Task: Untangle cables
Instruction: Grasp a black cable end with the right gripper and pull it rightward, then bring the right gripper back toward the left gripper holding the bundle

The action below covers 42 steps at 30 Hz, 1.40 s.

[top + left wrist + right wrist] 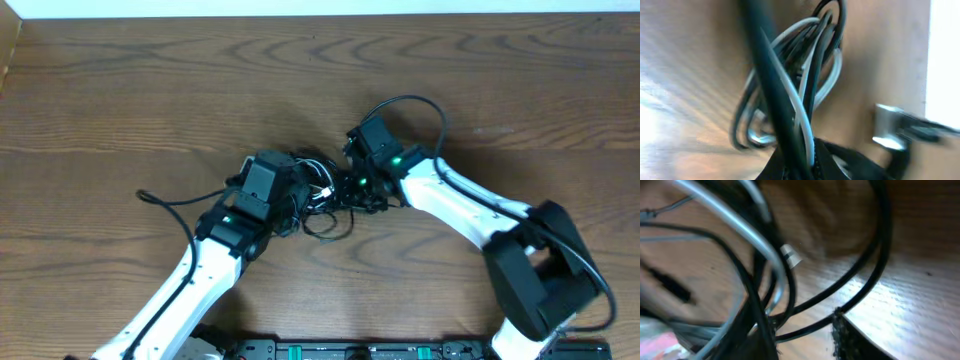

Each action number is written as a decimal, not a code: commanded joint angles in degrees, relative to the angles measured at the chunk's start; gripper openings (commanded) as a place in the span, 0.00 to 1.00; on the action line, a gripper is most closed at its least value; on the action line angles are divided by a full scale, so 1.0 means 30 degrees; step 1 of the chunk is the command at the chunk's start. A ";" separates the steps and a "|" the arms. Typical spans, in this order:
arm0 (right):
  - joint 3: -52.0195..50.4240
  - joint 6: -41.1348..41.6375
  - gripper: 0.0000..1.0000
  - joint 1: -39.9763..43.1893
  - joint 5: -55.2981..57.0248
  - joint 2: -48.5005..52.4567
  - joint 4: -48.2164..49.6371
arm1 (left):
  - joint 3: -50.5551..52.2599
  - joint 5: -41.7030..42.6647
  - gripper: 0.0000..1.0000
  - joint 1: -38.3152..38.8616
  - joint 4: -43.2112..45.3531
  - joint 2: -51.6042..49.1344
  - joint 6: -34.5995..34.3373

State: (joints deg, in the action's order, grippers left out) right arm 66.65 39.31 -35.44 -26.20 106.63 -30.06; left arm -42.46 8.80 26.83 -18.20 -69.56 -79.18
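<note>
The cables (322,203) lie in one small black and white tangle at the table's middle, between my two grippers. My left gripper (298,196) comes at the tangle from the left. In the left wrist view its jaws (807,162) are shut on a black and a white strand, and the looped cables (807,75) hang beyond them. A silver plug end (888,132) lies to the right. My right gripper (352,190) reaches in from the right. Its fingers (805,337) stand apart, with black cable strands (860,267) crossing the gap. A small white plug (790,256) shows further in.
The wooden table (120,90) spreads all round the tangle. Thick black arm wires (410,100) (165,200) loop above the right wrist and trail left of the left arm. The arms' base bar (350,350) runs along the front edge.
</note>
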 commanded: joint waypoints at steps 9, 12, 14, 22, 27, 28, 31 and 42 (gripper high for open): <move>-0.0022 -0.0714 0.01 0.2725 0.7410 0.0109 -0.3628 | -0.0066 0.0255 0.08 -0.3293 -0.0226 0.5741 0.7031; -0.0022 -0.1719 0.01 0.4095 0.7985 -0.0321 -0.4058 | -0.0066 0.0270 0.08 -0.4430 -0.1137 0.6040 0.7031; -0.0022 -0.1836 0.01 0.5217 0.9063 -0.0714 -0.4546 | -0.0066 0.0270 0.08 -0.4874 -0.1778 0.5982 0.7031; -0.0015 -0.2419 0.04 0.9406 1.4098 -0.3381 -0.6943 | -0.0066 -0.0313 0.08 -0.4903 -0.2011 0.5180 0.9413; -0.0015 -0.2892 0.09 1.1781 1.0397 -0.5297 -0.7257 | -0.0066 -0.1632 0.08 -0.4881 -0.2055 0.4044 0.8757; -0.0015 -0.3585 0.13 1.1861 0.9369 -0.5442 -0.7089 | -0.0066 -0.1304 0.08 -0.4867 -0.2047 0.3759 0.8531; -0.0015 -0.5741 0.27 1.1723 0.6441 -0.5523 -0.6659 | -0.0066 0.0488 0.08 -0.4867 -0.1712 0.2710 0.8677; -0.0022 -0.8743 0.50 1.1147 -0.4051 -0.5523 -0.6586 | -0.0066 1.0032 0.08 -0.4867 0.3082 -0.0080 1.6954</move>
State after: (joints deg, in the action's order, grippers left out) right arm 66.63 16.64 -1.43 -24.51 90.76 -49.89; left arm -42.28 30.89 12.43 -9.61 -68.42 -35.35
